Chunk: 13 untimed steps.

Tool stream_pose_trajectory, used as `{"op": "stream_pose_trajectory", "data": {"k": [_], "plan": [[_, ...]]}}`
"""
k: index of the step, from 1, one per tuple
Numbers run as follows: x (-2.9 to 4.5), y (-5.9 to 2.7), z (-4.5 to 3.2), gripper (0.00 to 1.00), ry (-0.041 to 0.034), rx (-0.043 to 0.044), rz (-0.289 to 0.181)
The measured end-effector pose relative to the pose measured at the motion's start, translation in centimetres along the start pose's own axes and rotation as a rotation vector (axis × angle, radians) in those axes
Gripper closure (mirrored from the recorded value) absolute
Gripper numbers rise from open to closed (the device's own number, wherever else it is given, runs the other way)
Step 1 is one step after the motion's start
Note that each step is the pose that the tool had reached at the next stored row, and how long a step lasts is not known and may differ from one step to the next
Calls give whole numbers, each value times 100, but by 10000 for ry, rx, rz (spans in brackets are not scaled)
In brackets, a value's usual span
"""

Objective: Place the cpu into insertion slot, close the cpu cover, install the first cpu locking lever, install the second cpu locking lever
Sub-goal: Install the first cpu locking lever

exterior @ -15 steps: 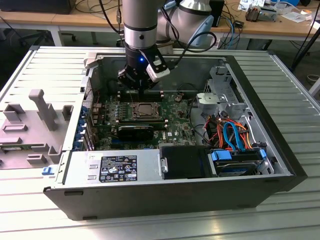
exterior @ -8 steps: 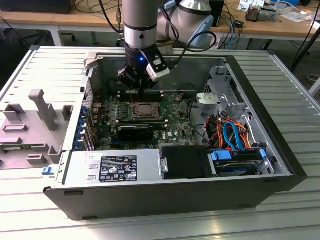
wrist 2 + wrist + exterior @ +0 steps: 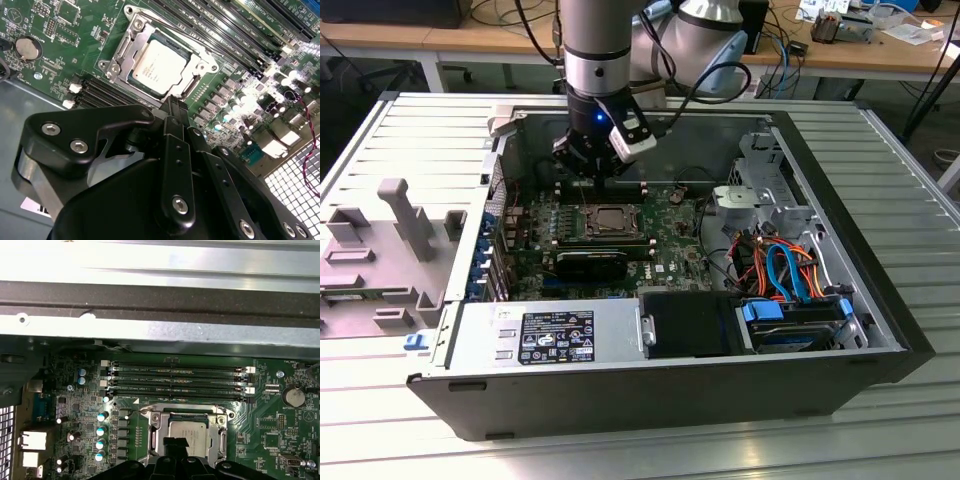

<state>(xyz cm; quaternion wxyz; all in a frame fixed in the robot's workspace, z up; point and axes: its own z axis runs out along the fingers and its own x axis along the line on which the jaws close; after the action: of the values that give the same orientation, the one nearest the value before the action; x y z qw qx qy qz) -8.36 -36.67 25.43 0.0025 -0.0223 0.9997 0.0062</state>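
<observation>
The cpu (image 3: 159, 67), a flat square chip with a silver-grey top, lies seated in the insertion slot (image 3: 120, 47) on the green board. The cpu cover (image 3: 200, 67), a silver frame, lies flat around the chip's edges. In the first wrist view the cpu (image 3: 189, 431) shows through the cover's (image 3: 152, 427) window. My black gripper (image 3: 172, 102) hangs just above the socket's edge, shut and holding nothing. Its tip (image 3: 176, 445) overlaps part of the chip. In the exterior view the gripper (image 3: 588, 172) stands inside the open computer case, above the cpu (image 3: 610, 218).
Long black memory slots (image 3: 175, 380) run beside the socket, and a black heatsink block (image 3: 592, 262) lies on its other side. The case's metal wall (image 3: 160, 295) rises close behind. A power supply (image 3: 545, 335) and a drive with coloured cables (image 3: 790, 300) fill the case's front.
</observation>
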Motion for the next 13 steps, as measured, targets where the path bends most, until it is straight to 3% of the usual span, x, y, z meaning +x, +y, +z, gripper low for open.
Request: {"op": "stream_pose_trajectory", "data": {"k": [13], "plan": [[152,7,-1,89,-24,-25,-1]]}}
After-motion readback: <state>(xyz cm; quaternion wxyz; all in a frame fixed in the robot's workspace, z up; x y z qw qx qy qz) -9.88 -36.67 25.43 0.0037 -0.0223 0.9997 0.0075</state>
